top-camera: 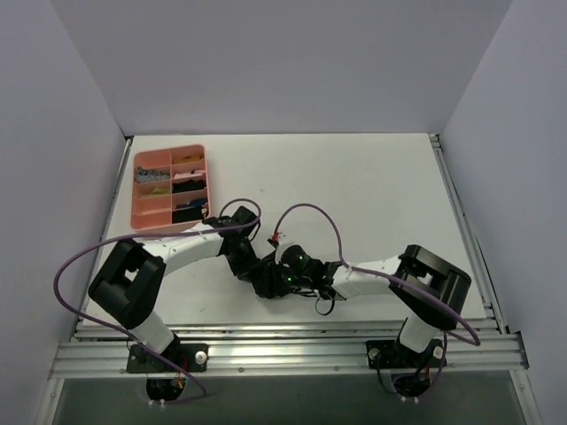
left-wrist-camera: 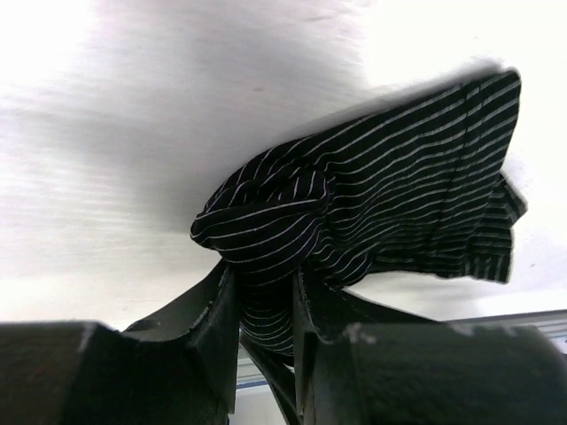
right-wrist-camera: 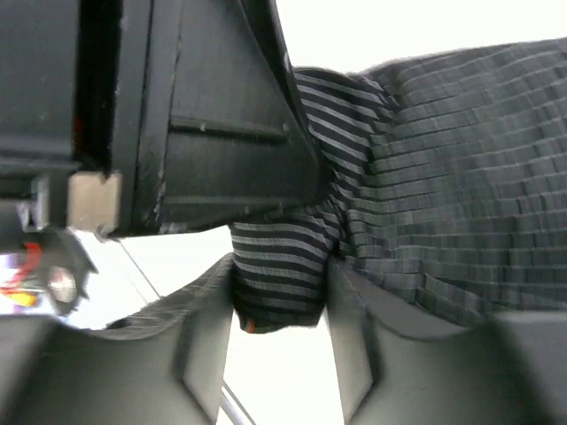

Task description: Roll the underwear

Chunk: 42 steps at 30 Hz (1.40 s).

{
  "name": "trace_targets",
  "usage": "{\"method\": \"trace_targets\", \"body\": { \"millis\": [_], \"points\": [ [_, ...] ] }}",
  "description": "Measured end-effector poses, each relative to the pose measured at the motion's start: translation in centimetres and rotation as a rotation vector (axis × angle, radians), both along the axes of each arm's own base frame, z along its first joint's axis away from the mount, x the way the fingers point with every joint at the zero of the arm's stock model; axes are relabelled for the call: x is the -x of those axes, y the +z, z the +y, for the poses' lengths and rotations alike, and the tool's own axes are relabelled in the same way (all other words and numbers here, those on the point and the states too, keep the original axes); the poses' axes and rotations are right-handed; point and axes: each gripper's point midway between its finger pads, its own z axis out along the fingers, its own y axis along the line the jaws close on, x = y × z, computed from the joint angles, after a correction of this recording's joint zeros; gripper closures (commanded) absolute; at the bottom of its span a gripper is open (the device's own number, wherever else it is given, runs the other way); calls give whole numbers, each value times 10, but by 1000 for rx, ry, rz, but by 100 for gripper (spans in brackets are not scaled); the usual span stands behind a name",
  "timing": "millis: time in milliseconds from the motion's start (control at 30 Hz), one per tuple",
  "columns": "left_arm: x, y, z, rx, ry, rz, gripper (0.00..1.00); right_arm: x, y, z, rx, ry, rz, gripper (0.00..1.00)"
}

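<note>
The underwear [left-wrist-camera: 381, 195] is black fabric with thin pale stripes, bunched into a thick fold on the white table. My left gripper [left-wrist-camera: 266, 288] is shut on one end of the fold, with fabric pinched between its fingers. My right gripper [right-wrist-camera: 279, 279] is partly open around another bunched end of the underwear [right-wrist-camera: 461, 177]; a small reddish bit shows at the lower edge of the fabric. The left gripper's black body [right-wrist-camera: 195, 115] sits right against it. In the top view both grippers [top-camera: 257, 273] [top-camera: 294, 276] meet at the table's near middle and hide the garment.
A pink divided tray [top-camera: 135, 197] with small folded items stands at the back left. Purple cables [top-camera: 310, 212] loop over the arms. The aluminium rail [top-camera: 283, 335] runs along the near edge. White walls enclose the table on three sides.
</note>
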Motion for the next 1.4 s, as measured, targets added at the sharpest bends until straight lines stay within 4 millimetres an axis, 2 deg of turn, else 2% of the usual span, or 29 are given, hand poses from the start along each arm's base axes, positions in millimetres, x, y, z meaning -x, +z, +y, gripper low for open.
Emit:
{"method": "trace_targets", "body": {
  "millis": [167,267,367,500,633,733,1033,1133,1167,1200,1267,1400],
  "points": [
    [-2,0,-15,6,-47,19,88,-4,5,-32,191,-47,-44,50],
    [-2,0,-20,-4,-66,39,88,-2,17,-42,278,-48,-107,47],
    [-1,-1,-22,-23,-86,59,88,2,34,-42,324,-31,-186,46],
    [-1,-2,-23,-36,-93,85,88,13,53,-30,362,14,-286,46],
    [0,-2,-25,-52,-107,123,88,20,63,-21,417,44,-379,46],
    [1,-2,-26,-64,-118,141,88,19,58,-15,489,61,-437,46],
    [1,-2,-26,-86,-126,174,89,3,23,-14,697,91,-535,47],
    [2,-2,-26,-86,-126,179,89,0,16,-14,725,85,-549,55],
    [3,-2,-26,-85,-127,180,89,-1,15,-15,733,85,-551,77],
    [3,-2,-26,-85,-127,181,89,-2,13,-16,742,87,-557,86],
    [3,-2,-26,-87,-127,183,86,-4,13,-18,745,69,-554,99],
    [3,-1,-24,-74,-120,171,68,-2,8,-19,683,38,-532,100]
  ]
}}
